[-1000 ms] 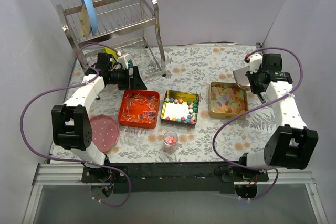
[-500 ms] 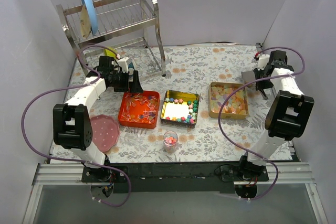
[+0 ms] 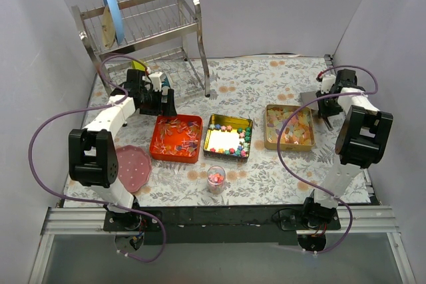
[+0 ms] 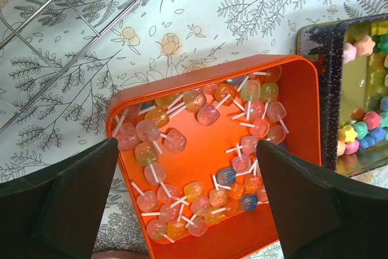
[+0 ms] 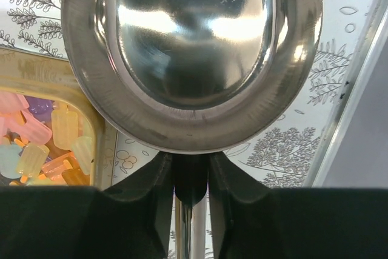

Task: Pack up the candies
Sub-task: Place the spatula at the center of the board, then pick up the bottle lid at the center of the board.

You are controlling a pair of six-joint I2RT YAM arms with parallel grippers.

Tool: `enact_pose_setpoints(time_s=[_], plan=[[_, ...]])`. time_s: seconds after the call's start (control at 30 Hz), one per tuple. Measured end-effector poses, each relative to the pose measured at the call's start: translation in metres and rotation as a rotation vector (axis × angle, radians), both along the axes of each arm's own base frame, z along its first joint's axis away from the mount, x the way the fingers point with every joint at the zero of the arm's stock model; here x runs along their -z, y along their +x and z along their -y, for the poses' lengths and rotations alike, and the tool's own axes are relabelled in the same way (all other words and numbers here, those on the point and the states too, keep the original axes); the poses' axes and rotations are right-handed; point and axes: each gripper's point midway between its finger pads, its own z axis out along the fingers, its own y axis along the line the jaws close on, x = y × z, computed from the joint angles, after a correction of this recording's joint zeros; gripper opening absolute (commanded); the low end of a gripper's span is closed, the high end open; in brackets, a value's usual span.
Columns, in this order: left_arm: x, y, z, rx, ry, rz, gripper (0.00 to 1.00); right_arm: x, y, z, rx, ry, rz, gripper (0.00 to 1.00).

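Clear-wrapped colourful candies on white sticks (image 4: 200, 150) fill an orange tray (image 3: 158, 143) (image 4: 303, 101). Pastel pellets (image 3: 241, 139) lie in a dark-rimmed tin (image 3: 212, 124); its corner shows in the left wrist view (image 4: 315, 47). Orange-yellow jellies (image 3: 289, 126) (image 5: 36, 144) fill a gold tin (image 3: 267, 139). My left gripper (image 3: 164, 102) (image 4: 187, 147) is open and empty above the orange tray's far end. My right gripper (image 3: 326, 98) (image 5: 191, 171) is shut on the handle of an empty metal scoop (image 3: 311, 99) (image 5: 191, 47), just right of the gold tin.
A small clear cup (image 3: 215, 179) with some candies stands near the front middle. A pink scalloped dish (image 3: 131, 166) lies at the front left. A wire dish rack (image 3: 143, 31) with a blue plate (image 3: 110, 11) stands at the back left. The side wall is close on the right.
My right arm has swung back and to the right, carrying the scoop away from above the gold tin's far corner. My left gripper has drawn slightly back.
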Motion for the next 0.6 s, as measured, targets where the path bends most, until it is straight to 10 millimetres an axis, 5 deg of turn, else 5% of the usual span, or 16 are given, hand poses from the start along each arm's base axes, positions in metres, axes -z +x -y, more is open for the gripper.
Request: enact_pose_setpoints(time_s=[0.07,0.2,0.3,0.33,0.47,0.6], plan=[[0.005,0.000,-0.001,0.009,0.009,-0.009,0.98,0.002,-0.002,-0.002,-0.009,0.012,-0.009,0.58],[0.017,-0.008,-0.004,0.049,0.039,-0.050,0.98,0.007,-0.016,-0.010,-0.016,0.047,-0.067,0.66],[0.019,-0.012,-0.006,0.100,0.067,-0.039,0.98,0.000,-0.021,-0.015,-0.014,0.071,-0.091,0.97],[0.019,-0.014,-0.007,0.121,0.076,-0.031,0.98,-0.007,-0.022,-0.018,-0.011,0.086,-0.087,0.97],[0.015,-0.035,-0.009,0.224,0.105,-0.005,0.98,-0.058,-0.012,-0.033,-0.040,0.130,0.029,0.98],[0.000,-0.069,-0.005,0.370,0.100,0.046,0.98,-0.123,0.000,-0.079,-0.156,0.141,0.194,0.98]])
